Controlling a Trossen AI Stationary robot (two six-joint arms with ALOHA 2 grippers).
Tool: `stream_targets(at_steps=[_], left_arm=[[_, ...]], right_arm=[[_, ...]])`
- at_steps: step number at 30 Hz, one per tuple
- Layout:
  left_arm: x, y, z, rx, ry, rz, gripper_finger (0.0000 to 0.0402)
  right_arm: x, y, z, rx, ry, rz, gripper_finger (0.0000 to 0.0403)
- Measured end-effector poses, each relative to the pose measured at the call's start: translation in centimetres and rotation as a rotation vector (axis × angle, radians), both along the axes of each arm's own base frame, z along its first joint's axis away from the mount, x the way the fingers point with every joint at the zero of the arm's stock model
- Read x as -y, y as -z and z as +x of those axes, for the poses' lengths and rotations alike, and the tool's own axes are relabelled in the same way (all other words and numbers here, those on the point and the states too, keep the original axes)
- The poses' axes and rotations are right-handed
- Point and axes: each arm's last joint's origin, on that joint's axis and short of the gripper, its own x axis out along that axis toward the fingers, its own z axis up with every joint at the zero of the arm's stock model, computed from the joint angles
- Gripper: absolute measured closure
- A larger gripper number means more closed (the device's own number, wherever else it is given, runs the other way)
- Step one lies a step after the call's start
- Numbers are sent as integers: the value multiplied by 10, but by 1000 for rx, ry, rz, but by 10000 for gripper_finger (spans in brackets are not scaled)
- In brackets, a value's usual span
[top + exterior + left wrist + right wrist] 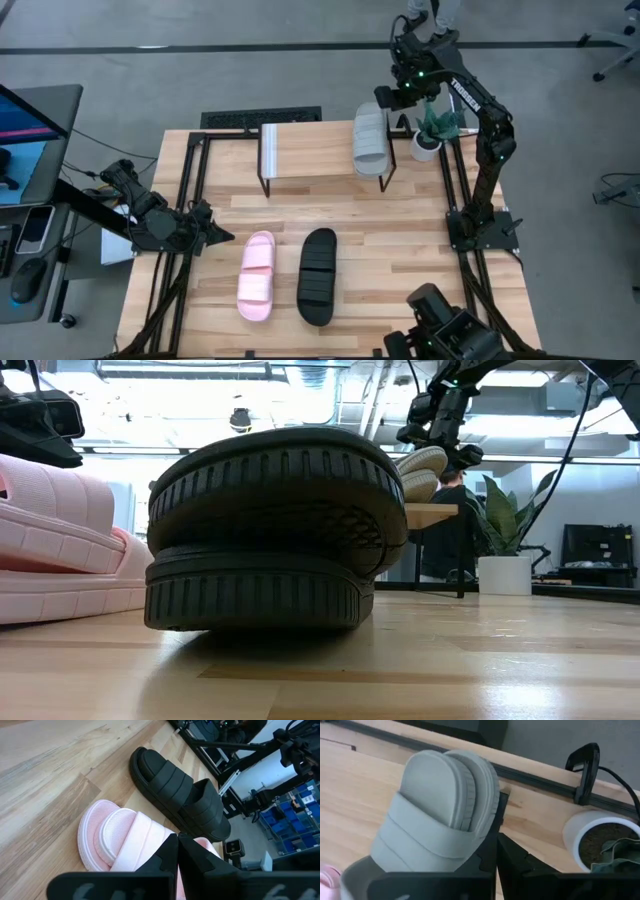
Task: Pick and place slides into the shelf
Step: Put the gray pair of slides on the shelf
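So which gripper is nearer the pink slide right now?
Left. The left gripper sits just beside the pink slide, at its strap end. The right gripper is far off, at the grey slide on the shelf.

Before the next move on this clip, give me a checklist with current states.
1. Grey slide on the shelf: ok, lies on the plank's right end.
2. Right end effector clear of the grey slide: cannot tell; it hangs close by the slide's far end.
3. Pink slide reachable: ok, lies free on the table.
4. Black slide reachable: ok, beside the pink one, apart from it.
5. Left end effector empty: ok, shut, beside the pink slide.
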Motion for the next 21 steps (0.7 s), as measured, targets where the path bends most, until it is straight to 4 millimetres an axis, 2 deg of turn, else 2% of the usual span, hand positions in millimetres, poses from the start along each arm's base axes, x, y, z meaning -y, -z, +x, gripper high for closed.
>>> stream_targets(at_steps=[16, 21], left_arm=[[0, 0, 0, 0, 0, 0, 402], [0, 0, 0, 0, 0, 0, 401]], right_arm=[[-6, -1, 16, 18, 58, -26, 403], [-12, 4, 30, 9, 17, -13, 403]])
